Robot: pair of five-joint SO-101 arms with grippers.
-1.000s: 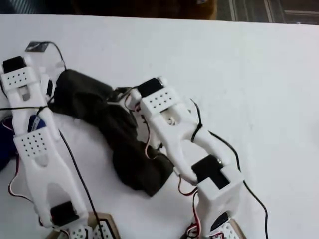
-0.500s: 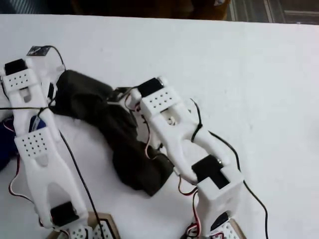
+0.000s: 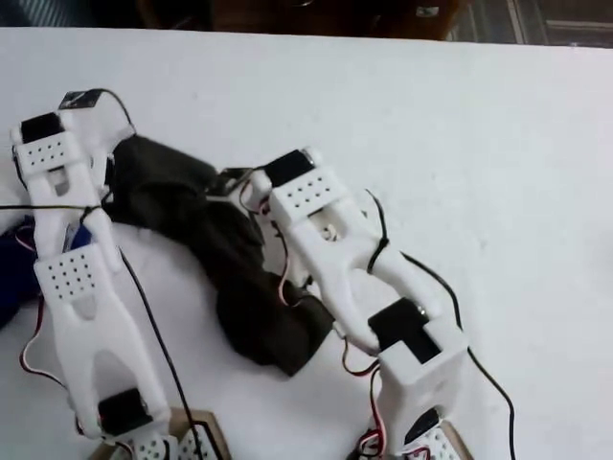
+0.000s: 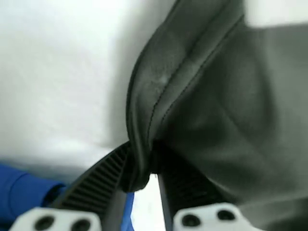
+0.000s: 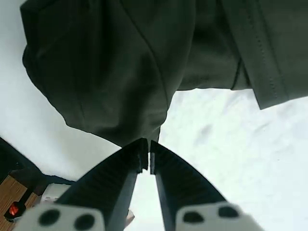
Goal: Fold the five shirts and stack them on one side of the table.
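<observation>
Loosely crumpled, the dark olive shirt [image 3: 192, 206] lies near the white table's [image 3: 460, 125] left edge. The left end effector [image 4: 144, 178] clamps its stitched hem fold. The right end effector [image 5: 147, 156], closed to a slit, nips a gathered corner.

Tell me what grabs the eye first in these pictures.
A crumpled dark shirt sprawls across the white table between the two arms. The left gripper is clamped on a fold of it, and the right gripper pinches another edge. A blue cloth lies at the table's edge beside the left arm.
</observation>
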